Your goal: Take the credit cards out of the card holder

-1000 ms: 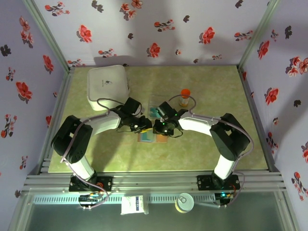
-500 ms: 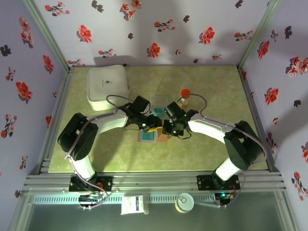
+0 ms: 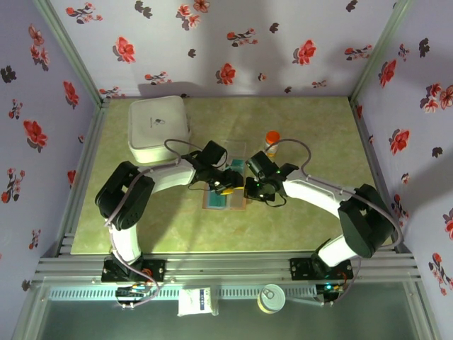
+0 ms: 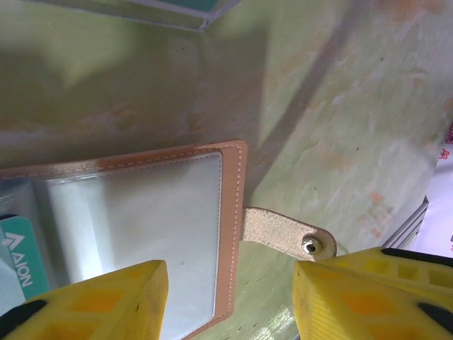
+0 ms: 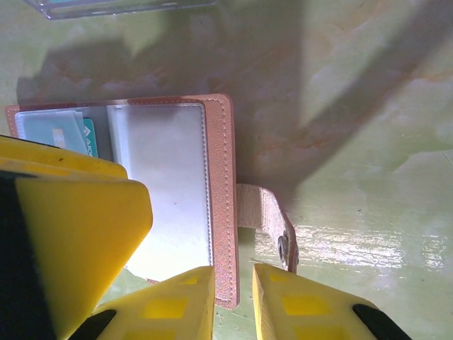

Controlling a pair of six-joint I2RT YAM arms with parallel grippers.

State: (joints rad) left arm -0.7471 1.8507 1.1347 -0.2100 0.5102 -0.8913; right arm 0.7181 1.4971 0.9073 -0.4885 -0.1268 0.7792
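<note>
Hovering jaws-apart, left gripper [image 4: 226, 283] straddles the card holder [image 4: 163, 212] rim, teal credit card [image 4: 18, 255] just inboard; right gripper [image 5: 233, 283] narrowly brackets that rim, grip unclear.

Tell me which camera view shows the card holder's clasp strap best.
Left wrist: the clasp strap lies whole and large, its metal snap sharp. The right wrist view shows it too, shadowed. In the top external view the card holder is too small to make it out.
</note>
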